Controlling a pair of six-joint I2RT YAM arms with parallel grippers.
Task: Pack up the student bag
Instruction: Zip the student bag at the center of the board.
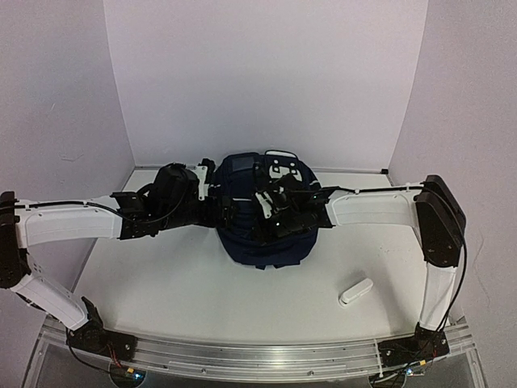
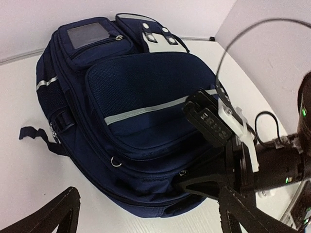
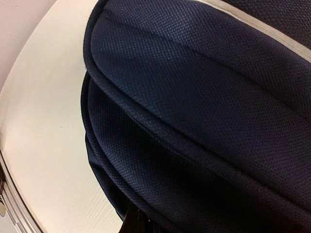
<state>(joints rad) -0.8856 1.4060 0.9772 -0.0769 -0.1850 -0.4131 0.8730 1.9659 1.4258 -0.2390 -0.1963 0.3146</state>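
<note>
The student bag (image 1: pixel 266 234), a dark navy backpack with a thin white stripe (image 2: pixel 146 110), white buckle patches and a grey label (image 2: pixel 86 35), lies flat on the middle of the table. My left gripper (image 2: pixel 148 201) is open at the bag's left side, with its fingers (image 2: pixel 60 208) spread wide before the bag's near end. My right gripper (image 2: pixel 189 182) is shut and pressed against the bag's lower seam, its tips beside a small metal zip pull (image 2: pixel 182 173). Whether it pinches the pull I cannot tell. In the right wrist view navy fabric (image 3: pixel 194 121) fills most of the frame.
A small white oblong object (image 1: pixel 355 291) lies on the table to the right of the bag, near the right arm's base. White walls close off the back and both sides. A metal rail (image 1: pixel 258 356) runs along the near edge.
</note>
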